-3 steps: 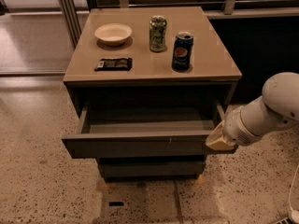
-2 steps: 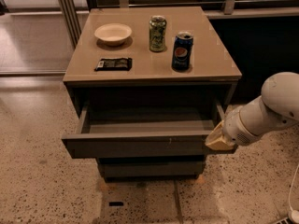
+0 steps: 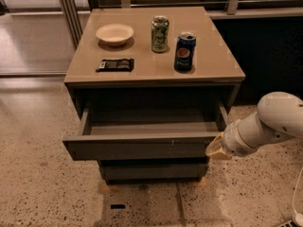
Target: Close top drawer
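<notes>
In the camera view, a low cabinet stands on a speckled floor (image 3: 38,188), seen from above and in front. Its top drawer (image 3: 137,148) is pulled well out. The flat dark front has no handle and hangs forward of the cabinet body, and the shallow inside is open to view, with nothing visible in it. A small pale mark sits on the front, a little right of centre. Below it a narrower lower drawer front (image 3: 151,170) sits further back, close to the cabinet body.

The hand (image 3: 215,149) is at the right end of the top drawer's front, level with it and touching or very nearly touching that corner. Only its pale tan tip shows, and the hand is shut. It holds nothing that can be seen. The white arm (image 3: 270,124) behind it comes in from the right edge and slopes down to the left.

The counter (image 3: 215,56) on top of the cabinet carries four things:
- a pale bowl (image 3: 114,33) at the back left
- a green can (image 3: 160,33) upright near the back centre
- a blue can (image 3: 184,51) upright, just right of and in front of the green one
- a dark packet (image 3: 115,65) lying flat in front of the bowl
</notes>
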